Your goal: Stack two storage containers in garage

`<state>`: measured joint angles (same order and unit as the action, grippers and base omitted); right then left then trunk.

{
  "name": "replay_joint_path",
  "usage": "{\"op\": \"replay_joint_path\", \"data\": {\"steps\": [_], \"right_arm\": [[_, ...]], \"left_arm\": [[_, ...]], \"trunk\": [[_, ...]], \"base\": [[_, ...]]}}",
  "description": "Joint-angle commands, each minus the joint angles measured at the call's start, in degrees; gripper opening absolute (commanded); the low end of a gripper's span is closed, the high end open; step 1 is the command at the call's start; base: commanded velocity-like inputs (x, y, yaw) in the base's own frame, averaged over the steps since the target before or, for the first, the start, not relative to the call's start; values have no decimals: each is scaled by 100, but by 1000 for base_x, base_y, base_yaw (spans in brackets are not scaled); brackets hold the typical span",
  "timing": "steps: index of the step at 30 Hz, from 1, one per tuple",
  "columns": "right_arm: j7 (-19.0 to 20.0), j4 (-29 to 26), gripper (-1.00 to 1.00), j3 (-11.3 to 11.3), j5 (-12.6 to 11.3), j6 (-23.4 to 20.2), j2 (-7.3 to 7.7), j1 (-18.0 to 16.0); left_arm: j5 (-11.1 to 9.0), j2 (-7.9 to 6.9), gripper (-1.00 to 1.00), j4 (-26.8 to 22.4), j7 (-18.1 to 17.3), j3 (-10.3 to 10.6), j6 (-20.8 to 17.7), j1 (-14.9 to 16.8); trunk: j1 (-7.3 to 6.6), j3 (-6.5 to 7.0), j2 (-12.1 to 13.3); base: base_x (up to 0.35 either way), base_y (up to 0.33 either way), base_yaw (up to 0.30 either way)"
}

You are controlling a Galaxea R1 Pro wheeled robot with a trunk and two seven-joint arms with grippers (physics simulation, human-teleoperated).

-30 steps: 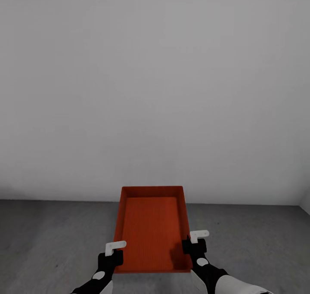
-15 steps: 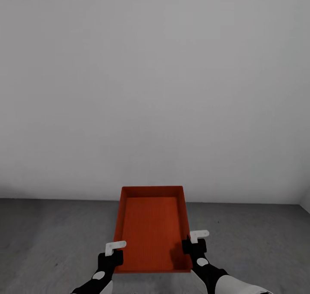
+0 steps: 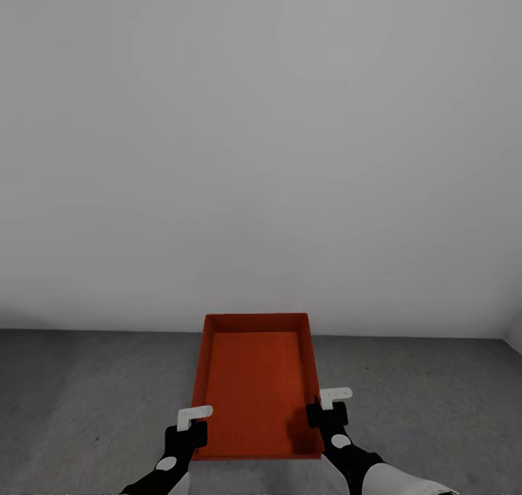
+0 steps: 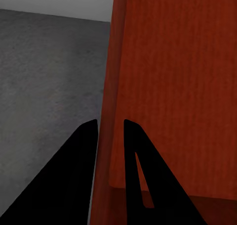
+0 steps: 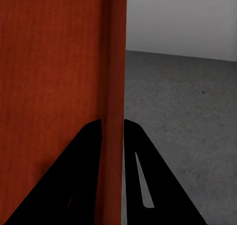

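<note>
Grippers are clamping one storage container [image 3: 255, 386] by its side walls: the left gripper [image 3: 190, 426] is pinching the left wall near the near corner, one finger inside and one outside, and the right gripper [image 3: 324, 408] is doing the same on the right wall. The red-orange bin is sitting level between them, open top facing up, hanging over the dark grey floor [image 3: 87, 401]. Beyond it, the concrete is running to a plain white wall [image 3: 261, 154], with the bin's far end pointing toward that wall
</note>
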<state>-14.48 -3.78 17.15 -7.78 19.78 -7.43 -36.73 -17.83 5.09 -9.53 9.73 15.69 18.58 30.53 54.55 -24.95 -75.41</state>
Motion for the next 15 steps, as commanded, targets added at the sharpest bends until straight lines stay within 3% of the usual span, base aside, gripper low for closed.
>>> {"op": "replay_joint_path", "data": {"steps": [1, 15], "right_arm": [[173, 18, -100, -282, -57, -9, -4, -7], [170, 18, -100, -282, -61, -9, -4, -8]], "left_arm": [[-21, 0, -100, -5, 143, -48, 225, 6], [-16, 0, -100, -4, 143, -46, 225, 6]], "trunk": [[0, -15, -4], [0, -144, -4]], "base": [[0, 0, 0], [0, 0, 0]]}}
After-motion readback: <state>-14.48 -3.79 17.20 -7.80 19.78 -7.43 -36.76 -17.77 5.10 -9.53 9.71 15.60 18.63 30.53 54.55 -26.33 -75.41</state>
